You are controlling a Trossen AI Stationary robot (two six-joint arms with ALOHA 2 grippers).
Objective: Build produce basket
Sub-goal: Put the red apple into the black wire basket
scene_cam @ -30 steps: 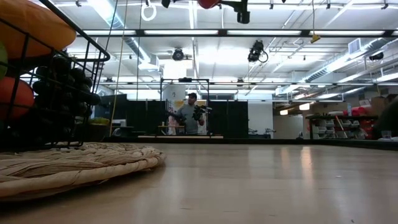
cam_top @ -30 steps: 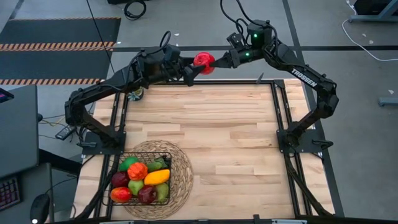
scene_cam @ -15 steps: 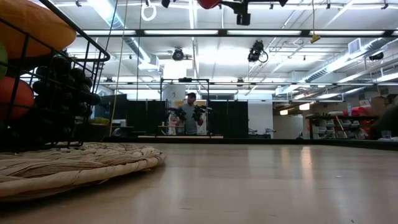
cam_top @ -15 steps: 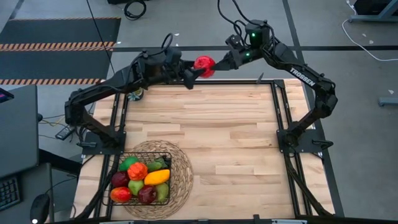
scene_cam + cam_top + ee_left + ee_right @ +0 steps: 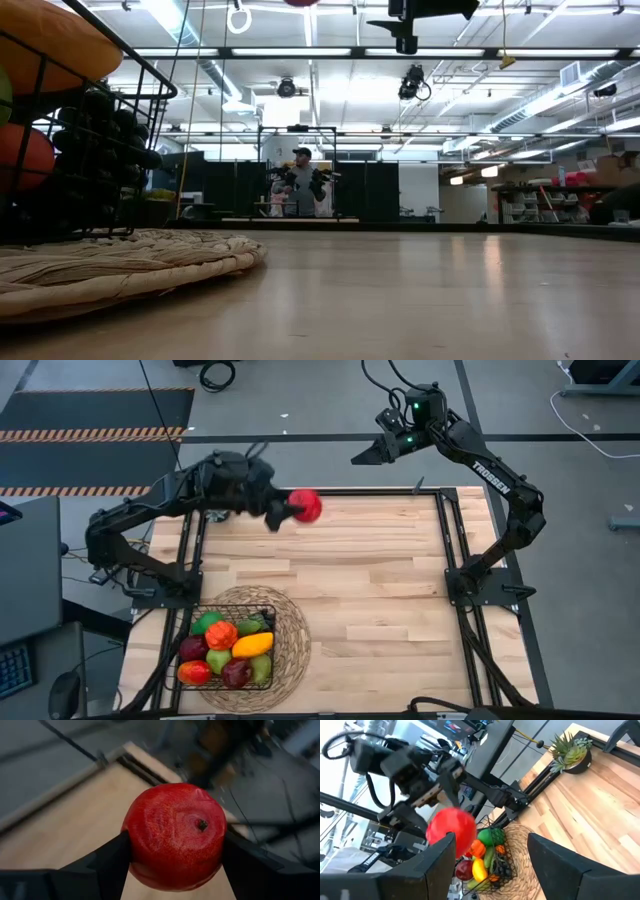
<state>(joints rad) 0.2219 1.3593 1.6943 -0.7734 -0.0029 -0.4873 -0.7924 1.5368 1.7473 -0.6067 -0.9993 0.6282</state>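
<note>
A red apple (image 5: 308, 505) hangs above the far part of the wooden table (image 5: 380, 590), with my left gripper (image 5: 296, 509) shut on it. Close up, the apple (image 5: 174, 835) shows between two dark fingers. My right gripper (image 5: 358, 458) stands open and apart from it, beyond the table's far edge, with nothing between its fingers (image 5: 440, 862). The black wire basket (image 5: 227, 648) sits on a round woven mat (image 5: 290, 645) at the near left. It holds several pieces of produce, among them an orange, a yellow fruit and green ones. My left gripper pinches the apple by two opposite sides (image 5: 131, 851) between its two fingers. The fingers (image 5: 107, 865) come from the table's left, slanting a little downward. The apple's dimpled end (image 5: 201, 825) faces back toward the wrist. It is lifted clear of the table.
A small potted plant (image 5: 572, 752) stands at the table's far left corner. Black frame rails (image 5: 452, 530) run along the table's left and right edges. A person (image 5: 300, 185) stands far back in the room. Bare wood lies between the mat and the far edge.
The apple stood between both grippers beyond the far edge. My left gripper has carried it toward the table's left and near side, over the table's far part, and has tipped more downward. My right gripper has drawn back toward the right, apart from the apple.
</note>
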